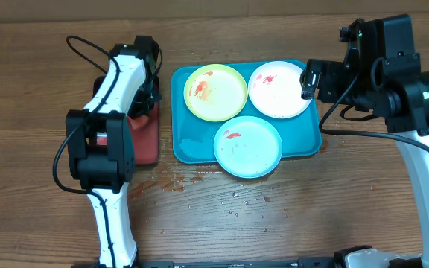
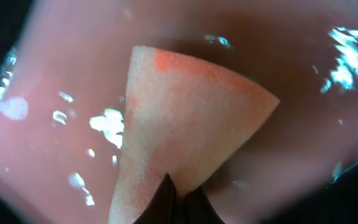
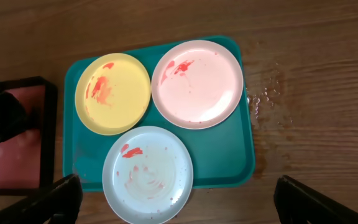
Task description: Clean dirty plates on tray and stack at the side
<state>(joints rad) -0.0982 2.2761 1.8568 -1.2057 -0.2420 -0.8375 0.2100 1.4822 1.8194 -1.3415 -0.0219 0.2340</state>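
Three dirty plates with red smears lie on the turquoise tray point(image 1: 191, 145): the yellow-green plate point(image 1: 215, 91) at back left, the white plate point(image 1: 278, 89) at back right, and the pale mint-blue plate point(image 1: 248, 146) in front, overhanging the tray's front rim. The right wrist view shows the tray point(image 3: 225, 158) and the yellow-green point(image 3: 113, 93), white point(image 3: 197, 83) and mint-blue point(image 3: 148, 174) plates. My right gripper point(image 3: 179, 208) is open wide, empty, high above them, at the tray's right end point(image 1: 309, 80). My left gripper point(image 2: 182, 200) is shut on a pale wedge-shaped sponge point(image 2: 185, 118) over the red tray.
A smaller black-rimmed red tray point(image 1: 146, 141) lies left of the turquoise tray, under my left arm; it also shows in the right wrist view point(image 3: 17, 146). Its wet red surface point(image 2: 61, 74) fills the left wrist view. Water drops and crumbs point(image 1: 177, 182) lie on the wooden table before the trays.
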